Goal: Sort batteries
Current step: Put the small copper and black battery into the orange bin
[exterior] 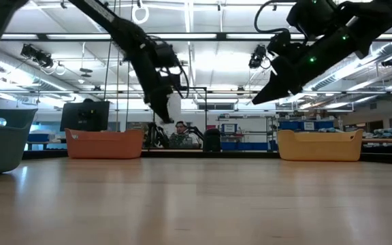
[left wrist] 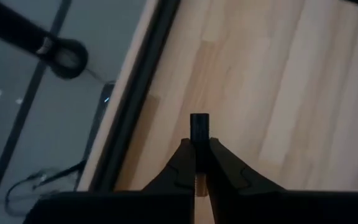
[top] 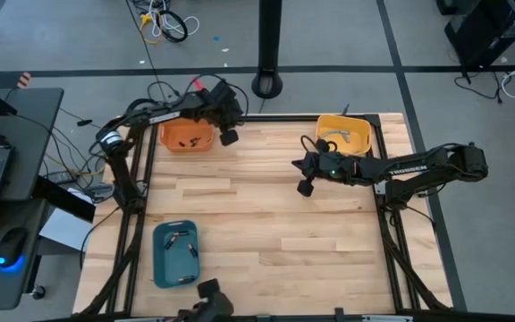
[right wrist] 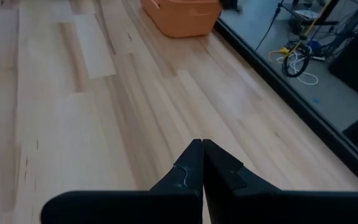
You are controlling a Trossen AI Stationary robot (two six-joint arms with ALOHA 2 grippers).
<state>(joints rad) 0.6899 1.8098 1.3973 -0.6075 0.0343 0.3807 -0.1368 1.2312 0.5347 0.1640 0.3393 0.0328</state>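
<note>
— So, what sits nearest on the table (top: 275,224)?
— A blue tray (top: 175,254) at the near left corner, with a few batteries (top: 177,237) lying in it.
— And the right gripper (top: 305,187)?
— It hangs above the middle of the table, fingers pressed together, holding nothing.
— Farther back?
— The left gripper (left wrist: 200,144) hovers just beside the orange tray (top: 186,136), pinching a small dark battery (left wrist: 199,126) at its fingertips. A yellow tray (top: 344,132) stands at the far right corner.

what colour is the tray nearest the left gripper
Orange tray, clearest in the high view.
</note>
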